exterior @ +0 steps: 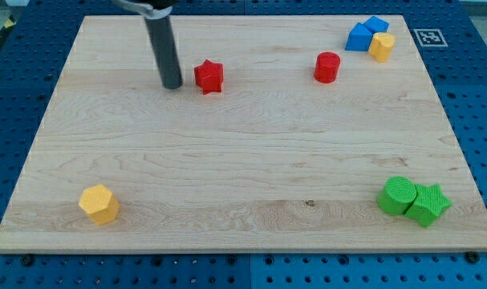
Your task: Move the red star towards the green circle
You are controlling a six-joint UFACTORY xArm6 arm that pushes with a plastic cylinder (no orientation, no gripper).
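Observation:
The red star [209, 77] lies on the wooden board in the upper left-centre. My tip [172, 84] stands just to the star's left, a small gap apart. The green circle [398, 195] sits at the lower right, touching a green star [428, 204] on its right. The red star is far from the green circle, up and to the left of it.
A red cylinder [327, 67] stands right of the red star. Two blue blocks [365, 34] and a yellow block [381, 46] cluster at the top right. A yellow hexagon [99, 204] lies at the lower left. The board's edge [243, 250] runs along the bottom.

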